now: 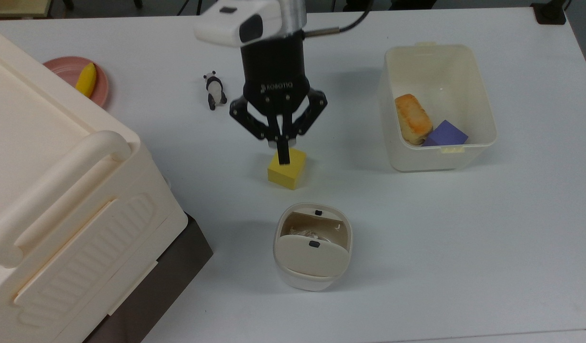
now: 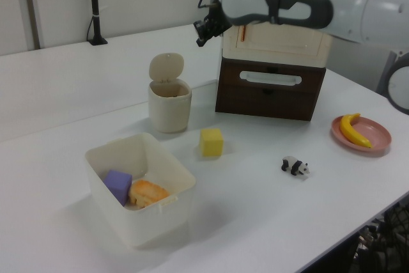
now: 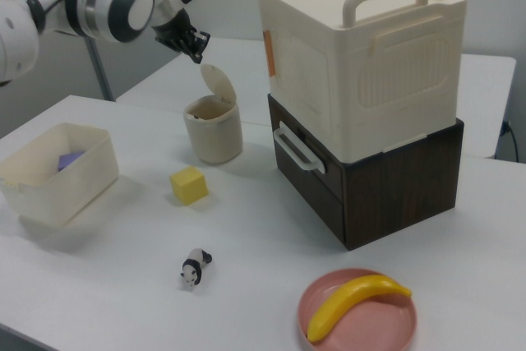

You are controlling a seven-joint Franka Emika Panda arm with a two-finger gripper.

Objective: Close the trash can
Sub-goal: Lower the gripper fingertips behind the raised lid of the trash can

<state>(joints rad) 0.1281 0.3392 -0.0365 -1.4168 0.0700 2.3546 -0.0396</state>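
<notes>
The trash can [image 1: 313, 274] is a small cream bin near the table's front in the top view, and its beige lid [image 1: 312, 257] with a black button stands raised and open. It also appears in the left view as the trash can [image 2: 169, 107] and in the right view as the trash can [image 3: 213, 131]. My gripper [image 1: 284, 157] is shut with nothing in it and hangs high in the air. In the top view it overlaps the yellow cube. In the left view my gripper [image 2: 199, 41] is above and right of the lid [image 2: 167, 67], apart from it. In the right view my gripper [image 3: 200, 55] hovers just above the lid [image 3: 217, 81].
A yellow cube [image 1: 284, 177] sits just beyond the can. A rectangular cream tub [image 1: 436, 162] holds bread and a purple block. A toy panda [image 1: 215, 90], a pink plate [image 1: 64, 68] with a banana, and a huge cream box [image 1: 50, 190] on a dark drawer unit [image 2: 268, 94] stand around.
</notes>
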